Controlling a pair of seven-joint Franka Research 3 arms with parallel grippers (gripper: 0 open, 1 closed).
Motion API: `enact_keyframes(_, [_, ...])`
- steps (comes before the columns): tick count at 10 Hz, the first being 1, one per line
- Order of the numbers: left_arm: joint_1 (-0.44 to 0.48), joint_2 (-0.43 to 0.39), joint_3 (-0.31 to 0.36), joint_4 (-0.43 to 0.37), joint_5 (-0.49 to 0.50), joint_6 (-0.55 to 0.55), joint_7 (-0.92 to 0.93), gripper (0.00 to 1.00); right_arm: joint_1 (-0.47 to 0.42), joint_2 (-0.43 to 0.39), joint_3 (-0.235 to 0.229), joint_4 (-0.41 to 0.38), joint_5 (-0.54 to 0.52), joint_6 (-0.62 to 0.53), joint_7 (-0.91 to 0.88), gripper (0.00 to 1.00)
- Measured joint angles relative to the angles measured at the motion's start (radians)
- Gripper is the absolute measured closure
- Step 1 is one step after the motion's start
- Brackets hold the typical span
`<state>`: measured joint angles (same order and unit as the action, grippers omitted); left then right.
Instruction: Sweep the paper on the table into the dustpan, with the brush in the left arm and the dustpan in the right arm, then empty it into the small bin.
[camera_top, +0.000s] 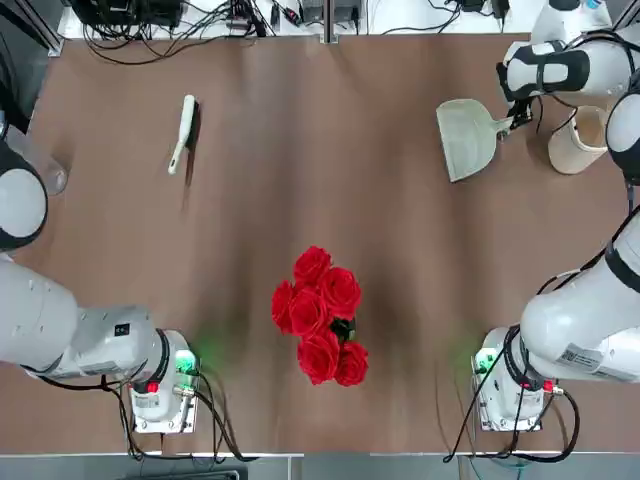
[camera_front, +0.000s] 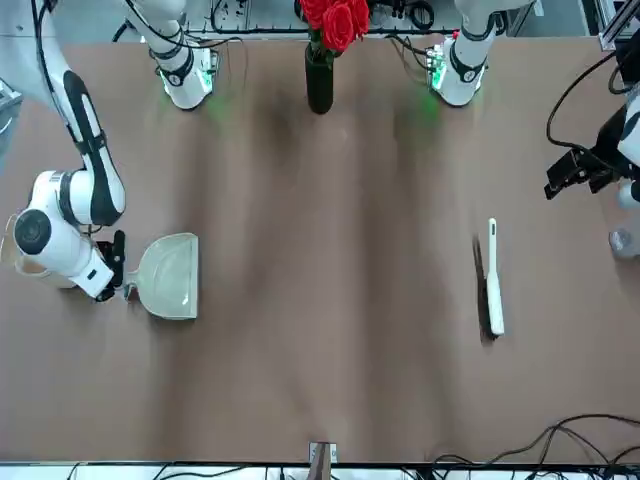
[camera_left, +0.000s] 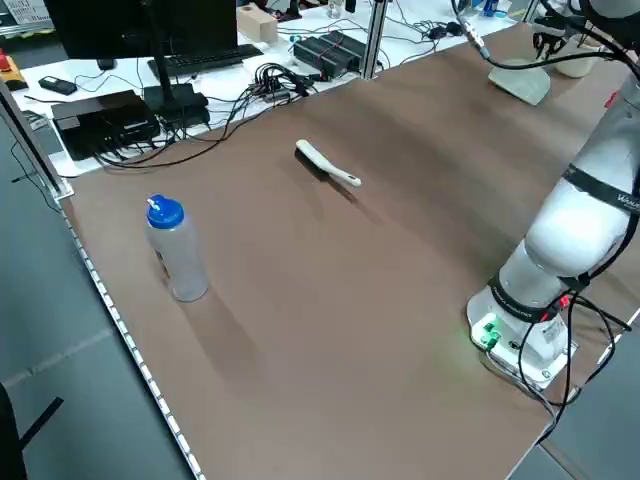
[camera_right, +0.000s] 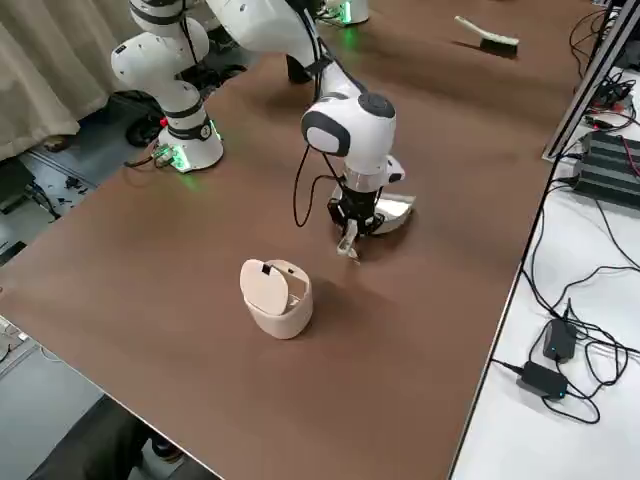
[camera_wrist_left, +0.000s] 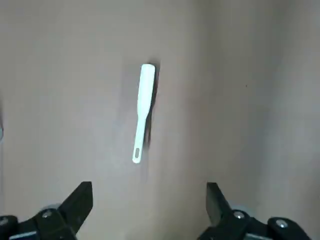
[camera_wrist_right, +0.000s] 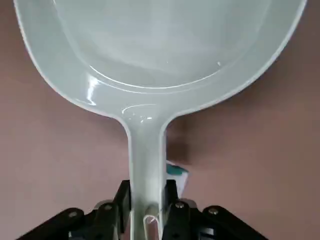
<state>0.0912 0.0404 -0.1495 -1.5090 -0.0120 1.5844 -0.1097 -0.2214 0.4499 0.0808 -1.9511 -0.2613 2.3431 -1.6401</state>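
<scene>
Right gripper was clamped narrow on the handle of the dustpan, fingers pressed against both sides of it. The pan lay flat on the table at the far right, mouth toward the table's middle, handle toward the right edge. The small bin stood just beyond the handle end, at the right edge, close to the right arm but apart from the pan.

Left gripper hung spread wide, holding nothing, above the left edge of the table; in the front view it showed dark and clear of the surface. The brush lay loose on the far left part of the table, handle pointing toward the near side, bristles along its right flank, untouched.

Paper ball: could not be made out in any view; the pan's inside looked bare.

A vase of red roses stood near centre, toward the near edge between the two arm bases. A clear bottle with a blue cap stood upright by the left edge. Broad bare tabletop lay between brush and dustpan. Cables ran along the far edge.
</scene>
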Motion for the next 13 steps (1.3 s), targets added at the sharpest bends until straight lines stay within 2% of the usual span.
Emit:
enact_keyframes(5, [0.005,0.002,0.004,-0.003,0.0,-0.004,0.046,0.0,0.017,-0.028,0.014,-0.081,0.001,-0.013,0.08,0.67])
enact_keyframes(7, [0.009,0.004,0.004,-0.004,0.0,-0.01,0.046,0.0,0.045,-0.04,0.017,-0.086,0.001,-0.041,0.118,0.67])
enact_keyframes(9, [0.009,0.004,0.004,-0.004,0.0,-0.012,0.046,0.0,0.052,-0.056,0.017,-0.056,0.001,-0.109,0.124,0.57])
enact_keyframes(11, [0.009,0.004,0.004,-0.004,0.0,-0.013,0.047,0.0,0.058,-0.062,0.019,0.006,0.002,-0.186,0.124,0.3])
enact_keyframes(12, [0.009,0.004,0.004,-0.004,0.0,-0.015,0.047,0.0,0.061,-0.064,0.024,0.059,0.01,-0.265,0.124,0.14])
enact_keyframes(13, [0.009,0.004,0.004,-0.005,0.0,-0.017,0.047,0.0,0.064,-0.069,0.028,0.154,0.057,-0.405,0.132,0.01])
